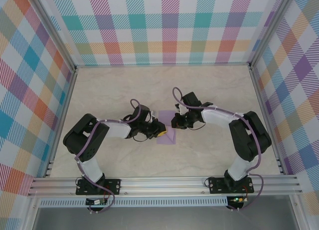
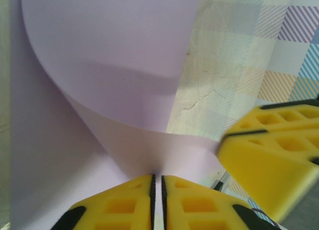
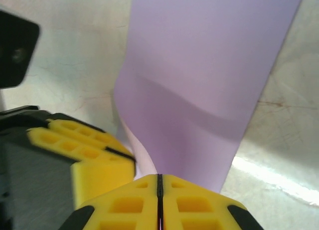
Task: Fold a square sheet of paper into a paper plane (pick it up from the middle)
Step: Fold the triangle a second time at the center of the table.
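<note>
Pinching the square sheet of paper (image 1: 167, 136) at the middle of the table (image 1: 124, 85), the right tool clamps its bowed centre as the left tool (image 2: 157, 179) opens. The first fold seems in hand, and next the edges need matching and pressing flat.

Pale marble-look counter (image 1: 124, 90), faint veins and hairline cracks, bright glare streak on it in right wrist view. Pastel plaid on 3 sides: back wall (image 1: 169, 25), left wall (image 1: 25, 90), right wall (image 1: 299, 80), teal/orange/purple/yellow checks. Alu posts (image 1: 52, 30) at back corners, slotted alu rail (image 1: 164, 183) across near edge. Lighting even, shadows soft.
</note>
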